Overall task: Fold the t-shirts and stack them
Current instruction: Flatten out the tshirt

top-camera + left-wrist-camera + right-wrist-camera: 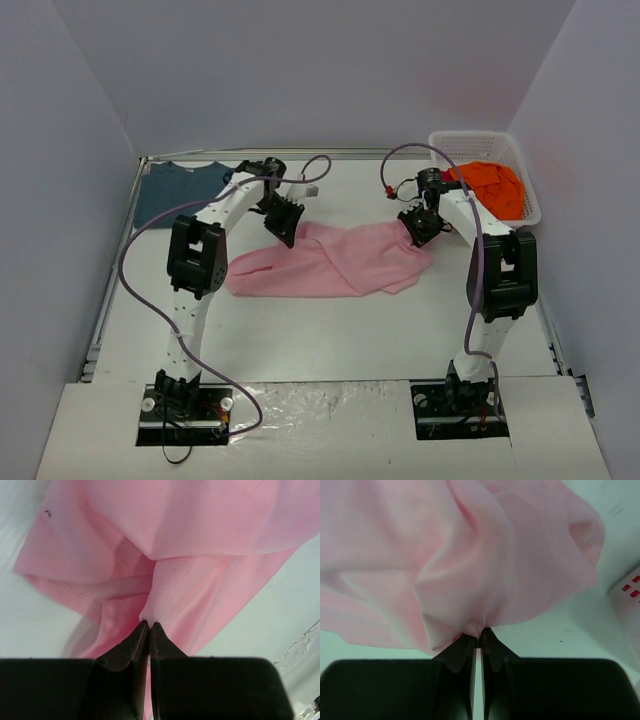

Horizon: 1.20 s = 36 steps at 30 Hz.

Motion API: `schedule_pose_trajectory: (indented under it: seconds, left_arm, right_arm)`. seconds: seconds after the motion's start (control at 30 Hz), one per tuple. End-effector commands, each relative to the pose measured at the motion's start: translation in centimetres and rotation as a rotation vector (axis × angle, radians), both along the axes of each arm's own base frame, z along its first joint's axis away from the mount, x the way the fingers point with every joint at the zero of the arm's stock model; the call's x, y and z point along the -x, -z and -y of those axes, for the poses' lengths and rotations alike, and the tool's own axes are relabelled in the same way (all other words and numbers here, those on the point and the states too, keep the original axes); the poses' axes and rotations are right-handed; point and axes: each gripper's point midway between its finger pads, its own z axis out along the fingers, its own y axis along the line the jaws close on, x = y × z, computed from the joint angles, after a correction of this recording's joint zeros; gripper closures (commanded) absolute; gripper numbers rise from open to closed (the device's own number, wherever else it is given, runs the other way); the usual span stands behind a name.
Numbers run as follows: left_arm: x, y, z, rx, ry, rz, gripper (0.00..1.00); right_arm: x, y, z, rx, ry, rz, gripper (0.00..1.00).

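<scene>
Pinches the far edge of the pink t-shirt in the shut left gripper and shut right gripper, well apart, likely to spread it for folding.

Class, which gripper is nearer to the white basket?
Right. The right gripper pinches the pink shirt close beside the basket; the left gripper pinches the shirt's other end, much farther away.
</scene>
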Motion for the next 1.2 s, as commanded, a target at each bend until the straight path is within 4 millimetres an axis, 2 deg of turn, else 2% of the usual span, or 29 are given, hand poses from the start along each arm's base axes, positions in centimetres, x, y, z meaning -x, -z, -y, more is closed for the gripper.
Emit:
schedule_pose_trajectory:
  seconds: [0.0, 0.07, 0.2, 0.3, 0.47, 0.6, 0.7, 0.87, 0.97, 1.0, 1.07, 1.1, 1.17]
  left_arm:
    - [-2.0, -8.5, -5.1, 0.06, -0.097, 0.141, 0.98]
    - [-2.5, -10.3, -7.7, 0.071, -0.146, 0.169, 0.98]
    - [-2.4, -12.7, -10.4, 0.062, -0.184, 0.218, 0.98]
    - [-1.6, -13.5, -11.4, 0.054, -0.189, 0.232, 0.98]
    - [-0.5, -13.4, -12.4, 0.016, -0.187, 0.244, 0.98]
    - [-0.2, -13.6, -13.3, -0.011, -0.201, 0.262, 0.98]
    - [-0.4, -14.5, -14.4, -0.045, -0.224, 0.304, 0.98]
    - [-1.4, -18.0, -16.8, -0.07, -0.339, 0.435, 0.98]
    - [-2.3, -20.0, -18.1, -0.109, -0.408, 0.531, 0.98]
    - [-2.7, -20.7, -18.7, -0.129, -0.436, 0.565, 0.98]
    - [-3.0, -22.1, -19.0, -0.132, -0.468, 0.611, 0.98]
    - [-3.0, -22.6, -19.1, -0.131, -0.474, 0.625, 0.98]
    - [-3.0, -24.0, -19.3, -0.124, -0.493, 0.66, 0.98]
  right_arm:
    - [-1.5, -3.5, 1.0, 0.031, 0.032, 0.088, 1.0]
    - [-2.1, -4.4, 1.2, 0.035, 0.04, 0.116, 1.0]
    - [-3.6, -6.6, 1.6, 0.039, 0.053, 0.175, 1.0]
    - [-4.3, -7.5, 1.6, 0.035, 0.058, 0.198, 1.0]
    - [-4.9, -8.0, 1.8, 0.036, 0.072, 0.209, 1.0]
    - [-5.1, -8.2, 2.4, 0.048, 0.083, 0.217, 1.0]
    - [-5.5, -9.2, 3.3, 0.067, 0.102, 0.242, 1.0]
    - [-6.8, -12.3, 4.4, 0.055, 0.149, 0.326, 1.0]
    - [-7.9, -14.8, 4.8, 0.042, 0.175, 0.394, 1.0]
    - [-8.6, -16.2, 4.9, 0.038, 0.188, 0.43, 1.0]
    - [-9.4, -17.8, 5.0, 0.025, 0.204, 0.47, 1.0]
    - [-9.9, -19.2, 5.1, 0.021, 0.209, 0.504, 1.0]
    - [-10.2, -20.4, 5.0, 0.008, 0.214, 0.535, 1.0]
